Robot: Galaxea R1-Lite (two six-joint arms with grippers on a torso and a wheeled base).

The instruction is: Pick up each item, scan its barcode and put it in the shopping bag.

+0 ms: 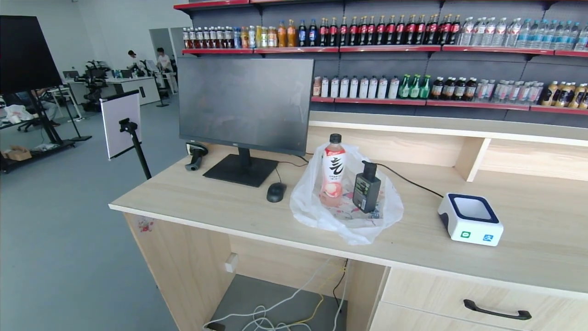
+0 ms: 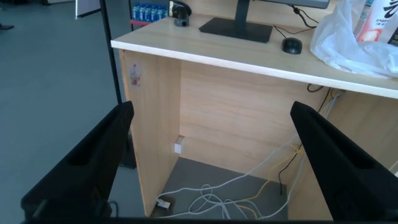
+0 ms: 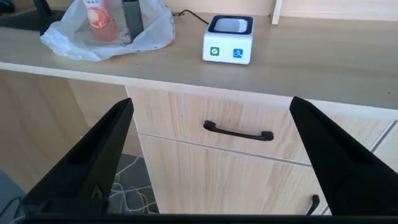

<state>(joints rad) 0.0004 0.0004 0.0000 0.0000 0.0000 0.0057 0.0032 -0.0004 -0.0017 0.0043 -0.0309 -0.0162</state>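
Note:
A clear plastic shopping bag (image 1: 317, 209) lies open on the wooden counter (image 1: 220, 202). Inside it stand a pink drink bottle (image 1: 333, 172) with a black cap and a dark pump bottle (image 1: 366, 188). A white barcode scanner box (image 1: 469, 218) sits on the counter to the bag's right. My left gripper (image 2: 208, 162) hangs open just above the level of the counter's edge, in front of the desk's open leg space. My right gripper (image 3: 211, 162) is open too, in front of the drawer, with the scanner box (image 3: 229, 40) and bag (image 3: 68, 37) beyond it.
A monitor (image 1: 245, 105), a black mouse (image 1: 276, 191) and a handheld scanner (image 1: 195, 156) stand left of the bag. A raised shelf ledge (image 1: 459, 138) runs behind the counter. The drawer has a black handle (image 1: 497, 312). Loose cables (image 1: 285, 308) lie under the desk.

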